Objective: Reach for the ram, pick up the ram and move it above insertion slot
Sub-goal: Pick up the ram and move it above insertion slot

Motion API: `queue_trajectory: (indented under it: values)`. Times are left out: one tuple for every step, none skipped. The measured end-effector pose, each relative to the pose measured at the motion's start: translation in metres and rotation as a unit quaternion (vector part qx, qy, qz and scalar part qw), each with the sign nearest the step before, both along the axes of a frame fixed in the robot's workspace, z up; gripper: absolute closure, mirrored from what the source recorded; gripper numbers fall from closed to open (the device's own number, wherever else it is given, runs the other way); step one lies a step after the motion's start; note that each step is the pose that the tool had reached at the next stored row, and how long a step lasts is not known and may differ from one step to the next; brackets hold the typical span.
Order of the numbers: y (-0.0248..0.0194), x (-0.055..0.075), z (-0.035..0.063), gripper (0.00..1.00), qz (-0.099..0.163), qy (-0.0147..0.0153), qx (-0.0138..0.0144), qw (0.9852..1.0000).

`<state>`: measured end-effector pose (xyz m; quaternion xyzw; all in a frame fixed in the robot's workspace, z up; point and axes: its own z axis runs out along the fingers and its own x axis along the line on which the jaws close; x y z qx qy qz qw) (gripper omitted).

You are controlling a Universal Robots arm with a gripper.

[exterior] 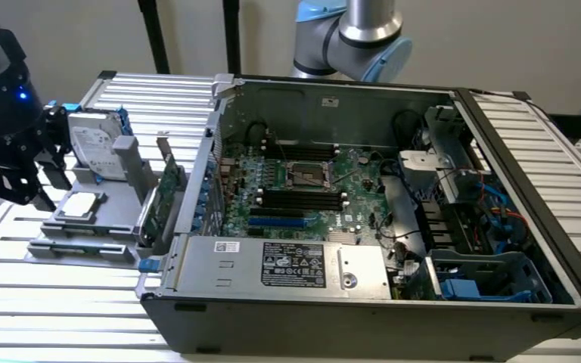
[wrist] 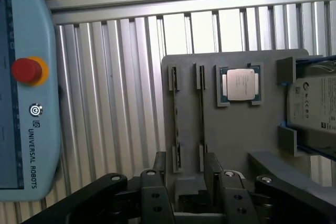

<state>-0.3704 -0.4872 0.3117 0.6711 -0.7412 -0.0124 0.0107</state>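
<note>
A grey holder [wrist: 236, 145] lies on the slatted table. In it run two narrow slots, each with a thin dark strip edge-on: one [wrist: 176, 119] and another [wrist: 201, 119]. I cannot tell which of them is the ram. My gripper [wrist: 186, 182] hangs open over the holder's near end, its black fingers [wrist: 157, 184] apart on either side of the slot ends and holding nothing. In the exterior view the gripper [exterior: 18, 198] hovers at the exterior view's left, beside the holder [exterior: 79, 246]. The motherboard's black slots [exterior: 301, 198] lie inside the open computer case [exterior: 371, 310].
The holder also carries a processor chip [wrist: 240, 84], a silver hard drive [wrist: 315, 103] and an upright green expansion card [exterior: 169, 185]. A teach pendant [wrist: 26, 87] with a red button lies on the table beside the holder. The case wall [exterior: 209, 159] rises right beside the holder.
</note>
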Motion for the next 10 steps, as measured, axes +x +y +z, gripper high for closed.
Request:
queue_trajectory:
  values:
    - [-0.0003,0.000,-0.0018,0.58,0.000,0.0000,0.0000,1.0000]
    - [-0.0005,0.000,-0.0036,0.58,0.000,0.0001,0.0000,1.0000]
    - [-0.0008,0.000,-0.0054,0.58,0.000,0.0001,0.0000,1.0000]
    - [-0.0012,0.000,-0.0072,0.58,0.000,0.0001,0.0000,1.0000]
    - [-0.0015,0.000,-0.0091,0.58,0.000,0.0001,0.0000,1.0000]
    - [-0.0018,0.000,-0.0109,0.58,0.000,0.0001,0.0000,1.0000]
    - [-0.0020,0.000,-0.0128,0.58,0.000,0.0000,0.0000,1.0000]
    - [-0.0023,0.000,-0.0145,0.58,0.000,0.0001,-0.0001,1.0000]
    - [-0.0025,0.000,-0.0164,0.58,0.000,0.0000,0.0000,1.0000]
    - [-0.0026,0.000,-0.0182,0.58,0.000,0.0001,0.0000,1.0000]
